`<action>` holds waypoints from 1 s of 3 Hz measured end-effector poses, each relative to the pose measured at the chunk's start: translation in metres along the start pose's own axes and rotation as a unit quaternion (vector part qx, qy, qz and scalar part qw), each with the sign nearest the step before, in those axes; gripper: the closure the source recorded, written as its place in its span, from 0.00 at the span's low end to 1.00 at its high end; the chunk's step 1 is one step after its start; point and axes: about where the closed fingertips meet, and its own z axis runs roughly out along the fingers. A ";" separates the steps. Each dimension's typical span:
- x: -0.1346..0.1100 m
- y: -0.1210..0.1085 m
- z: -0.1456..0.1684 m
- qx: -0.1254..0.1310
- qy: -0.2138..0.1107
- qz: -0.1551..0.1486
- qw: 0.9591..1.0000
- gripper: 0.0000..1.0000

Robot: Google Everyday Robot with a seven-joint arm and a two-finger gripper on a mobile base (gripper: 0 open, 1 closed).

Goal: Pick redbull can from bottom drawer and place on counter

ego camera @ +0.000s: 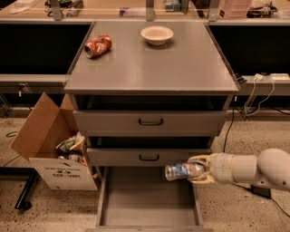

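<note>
Grey metal drawer cabinet (pixel 113 121) at centre, standing on a pale speckled floor (pixel 253 136). A tan wooden bench (pixel 113 6) runs along the back. Below it lie dark recesses, one to the left (pixel 41 47) and one to the right (pixel 253 45) of the cabinet. An open cardboard box (pixel 43 131) holding litter stands just beside the cabinet at left. A black stand foot (pixel 25 192) lies near the box. A white power strip (pixel 272 76) with white cables (pixel 260 97) rests on the grey ledge at right. Lighting even, from above. The gripper (pixel 192 171) holds the redbull can (pixel 179 171) low before the cabinet, at right.
</note>
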 end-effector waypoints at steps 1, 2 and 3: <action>-0.036 -0.050 -0.049 0.051 0.011 -0.004 0.999 1.00; -0.072 -0.105 -0.102 0.099 0.022 -0.013 0.995 1.00; -0.072 -0.105 -0.102 0.099 0.022 -0.013 0.995 1.00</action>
